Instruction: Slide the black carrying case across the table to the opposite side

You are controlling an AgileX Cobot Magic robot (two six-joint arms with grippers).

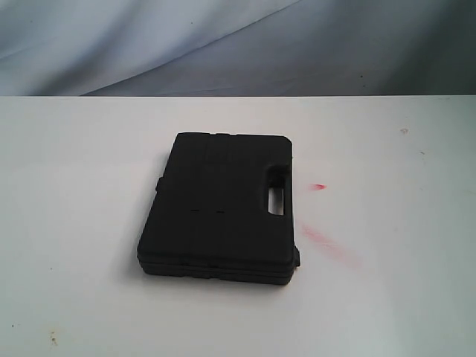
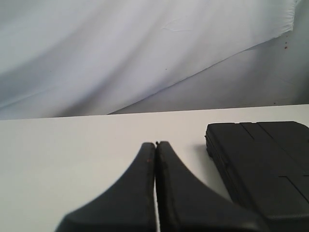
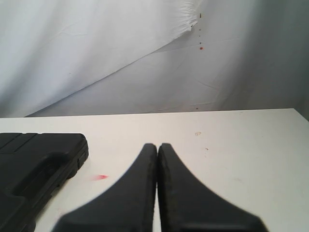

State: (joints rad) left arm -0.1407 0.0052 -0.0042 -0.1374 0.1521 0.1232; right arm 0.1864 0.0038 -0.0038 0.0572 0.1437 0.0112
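The left claw [image 2: 155,143] and the right claw [image 3: 157,145] are each pressed together, empty, and apart from the black carrying case [image 1: 223,204], which is laid flat on the worktop [image 1: 67,223] between them. If pushed off-centre by one narrow tip, the case could be spun rather than slid, or its low edge overridden.

Lighting's soft and even with a cool bluish cast, and the white table [image 1: 74,223] is nearly blown out. The black carrying case [image 1: 223,208] reads so dark that most surface detail is lost, with just a faint soft shadow along its edges. Both the left gripper [image 2: 155,143] and right gripper [image 3: 157,145] go blurry near the lens, sharper at the tips. Past the tips, the draped cloth [image 2: 120,58] shows gentle shaded folds. Everything's slightly soft overall.
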